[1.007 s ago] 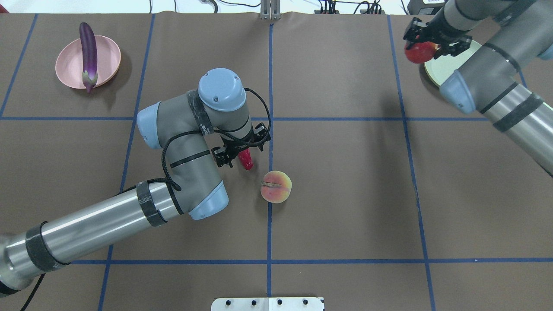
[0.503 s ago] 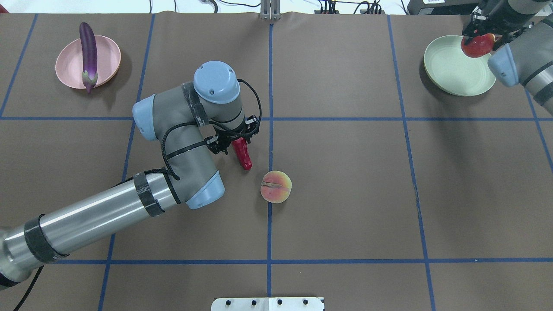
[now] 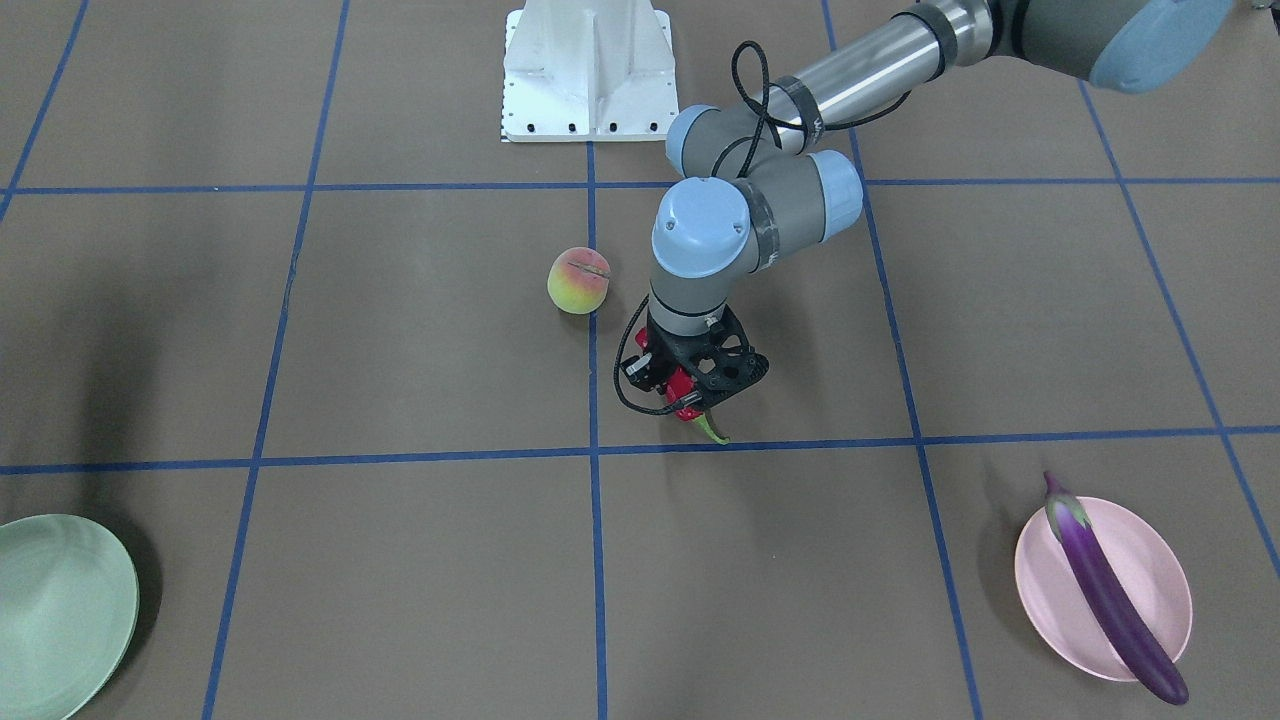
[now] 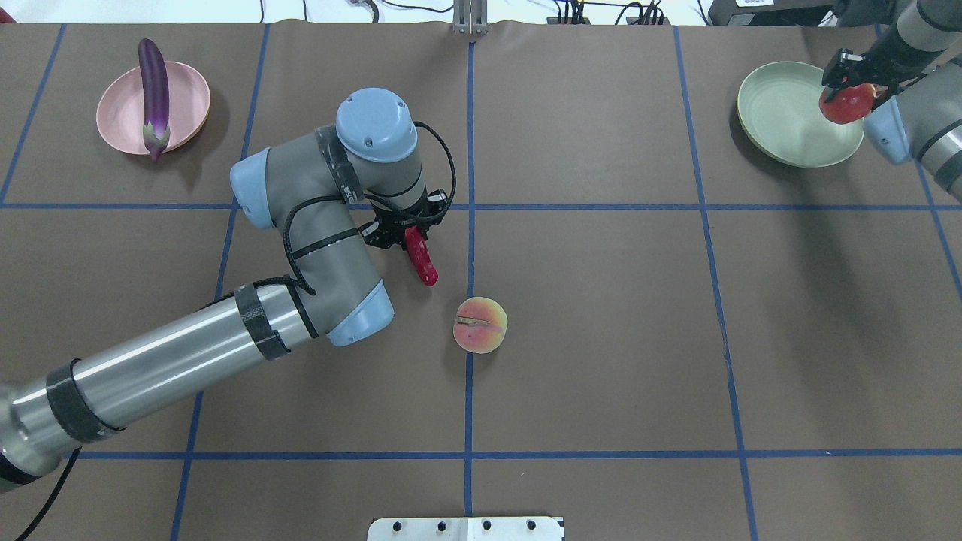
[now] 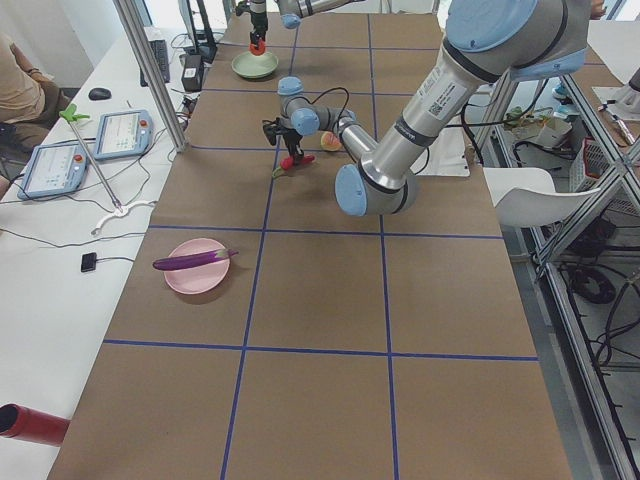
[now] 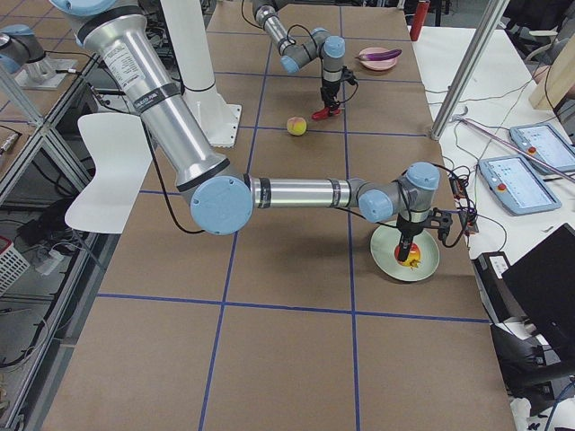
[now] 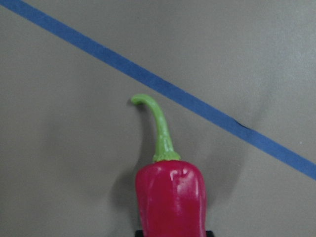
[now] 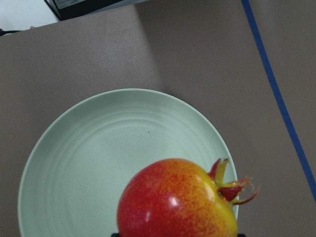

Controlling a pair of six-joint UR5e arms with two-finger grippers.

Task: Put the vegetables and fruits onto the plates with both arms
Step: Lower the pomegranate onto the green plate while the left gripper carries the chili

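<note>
Overhead exterior: left claw (image 4: 408, 231) is clamped on the chili pepper (image 4: 422, 263). The grip is around the middle of the body and the red tip sticks out toward the peach (image 4: 480, 324). Chili and peach are near each other but apart. The peach sits alone on the worktop (image 4: 601, 338), on the centre tape line (image 4: 469, 421), crease up.

Left wrist view: the chili's green stem (image 7: 160, 128) curls up toward a diagonal blue line and stops short of it. There's a soft shadow on the paper beside the body. From the side views the chili looks to be still lying on the worktop.

Right claw (image 4: 849, 86) is closed around the pomegranate (image 4: 845, 105), over the robot's-right edge of the mint plate (image 4: 782, 113). In the right wrist view the fruit covers the plate's lower right rim, crown pointing right, and the rest of the plate is bare. Can't tell whether the fruit touches the plate or hangs just above it.

The eggplant (image 4: 155, 86) lies across the pink plate (image 4: 120, 113), cap end toward the robot, both ends overhanging the rim. The pink plate is at the far left of the worktop and the mint plate at the far right, well apart. Neither arm is near the eggplant or the peach.
</note>
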